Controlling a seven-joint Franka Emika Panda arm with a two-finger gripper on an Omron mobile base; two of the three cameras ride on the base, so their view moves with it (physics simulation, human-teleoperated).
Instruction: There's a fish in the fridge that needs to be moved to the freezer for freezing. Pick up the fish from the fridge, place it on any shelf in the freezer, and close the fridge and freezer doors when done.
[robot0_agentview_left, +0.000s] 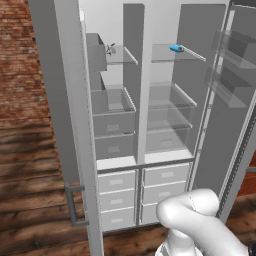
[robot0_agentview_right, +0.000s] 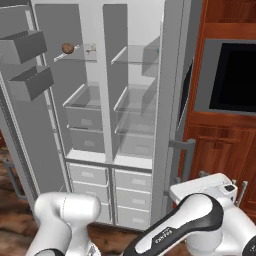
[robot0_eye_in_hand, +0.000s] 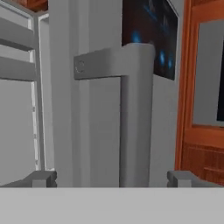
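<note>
1. Tall grey side-by-side unit: the wider half with long clear glass plates is the fridge (robot0_agentview_left: 170, 115). The narrower half with deep grey bins is the freezer (robot0_agentview_left: 112, 115).
2. Two tall flat grey doors, both standing open: the plain narrow door (robot0_agentview_left: 60, 100) and the wide door (robot0_eye_in_hand: 100, 109) with a dark blue-icon panel (robot0_eye_in_hand: 148, 35). Judged stiff, heavy and hinged, so each will swing rather than lift.
3. Grey vertical bar handle (robot0_eye_in_hand: 136, 113) of the wide door, judged the best hold: rigid, smooth, and standing off the door face.
4. Short clear glass shelf (robot0_agentview_left: 122, 56), high in the freezer.
5. Two-finger gripper (robot0_eye_in_hand: 113, 179): jaws spread wide, empty, with the bar handle just ahead between the tips.
6. Bright blue oblong item (robot0_agentview_left: 176, 48) on the top fridge plate; not wanted.
7. Tiny pale silvery fish (robot0_agentview_left: 110, 48), lying on the freezer shelf. Judged light, slick and easily nudged, and best left alone.
8. Hard to make out:
   - The fish's outline is only a blur.
   - A small brown round object (robot0_agentview_right: 67, 48) lies near it, apart; its kind is unclear.
   - It is uncertain whether the tips touch the handle.
   - The door tops are cut off.
</note>
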